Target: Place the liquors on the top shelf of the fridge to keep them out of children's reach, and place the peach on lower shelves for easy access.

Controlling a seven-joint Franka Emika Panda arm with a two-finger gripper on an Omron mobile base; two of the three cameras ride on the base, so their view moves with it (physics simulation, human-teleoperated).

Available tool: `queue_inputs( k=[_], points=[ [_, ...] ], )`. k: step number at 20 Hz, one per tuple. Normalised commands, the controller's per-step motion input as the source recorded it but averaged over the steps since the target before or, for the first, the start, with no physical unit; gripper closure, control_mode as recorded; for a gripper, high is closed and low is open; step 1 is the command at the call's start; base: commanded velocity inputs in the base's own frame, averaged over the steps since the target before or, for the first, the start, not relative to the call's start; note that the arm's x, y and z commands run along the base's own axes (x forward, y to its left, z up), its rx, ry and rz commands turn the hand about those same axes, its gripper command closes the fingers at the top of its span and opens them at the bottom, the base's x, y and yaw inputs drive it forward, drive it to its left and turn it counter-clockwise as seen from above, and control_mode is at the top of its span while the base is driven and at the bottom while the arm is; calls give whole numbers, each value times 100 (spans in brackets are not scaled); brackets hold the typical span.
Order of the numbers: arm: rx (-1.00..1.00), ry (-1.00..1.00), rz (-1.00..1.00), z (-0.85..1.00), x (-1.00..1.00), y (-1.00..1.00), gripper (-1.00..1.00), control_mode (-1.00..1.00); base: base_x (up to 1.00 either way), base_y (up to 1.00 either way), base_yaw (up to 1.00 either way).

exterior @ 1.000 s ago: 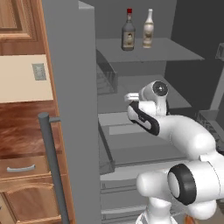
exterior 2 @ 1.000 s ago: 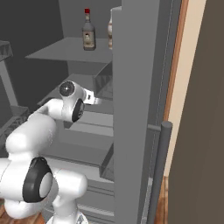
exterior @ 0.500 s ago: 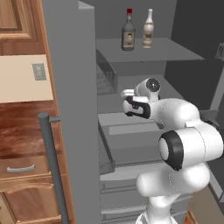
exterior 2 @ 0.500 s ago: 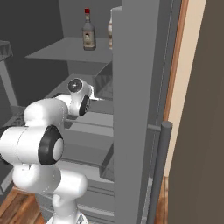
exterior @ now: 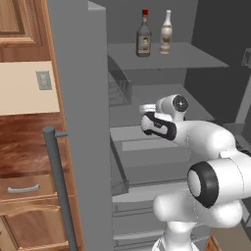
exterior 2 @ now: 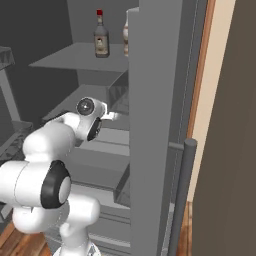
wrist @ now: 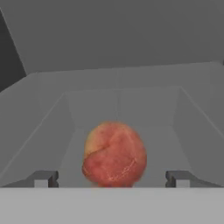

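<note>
Grey bin (wrist: 52, 131), peach (wrist: 114, 153) between spread pincer (wrist: 113, 178)

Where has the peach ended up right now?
In the hand view the peach sits on a grey fridge shelf, between the hand's spread fingertips, well below the top shelf holding both bottles.

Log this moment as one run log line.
gripper: open | peach: between fingertips, lower fridge level | liquors: upright, top shelf

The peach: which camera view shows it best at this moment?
The hand view: the peach sits large and central on a grey fridge shelf, between the open gripper's fingertips. In both base views I can't make it out; the arm's wrist covers that spot.
</note>
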Motion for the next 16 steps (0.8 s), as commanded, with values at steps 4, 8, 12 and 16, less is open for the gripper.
queue_inputs(
  k=[4,8,12,16],
  points=[
    [-4,-1,1,35,-90,0,-100,-100,0,0,0],
    [-8,0,3,82,-84,0,-100,-100,0,0,0],
    [-13,13,6,94,-85,0,-100,-100,0,0,0],
    [-15,23,5,59,-100,0,-100,-100,0,0,0]
  ],
)
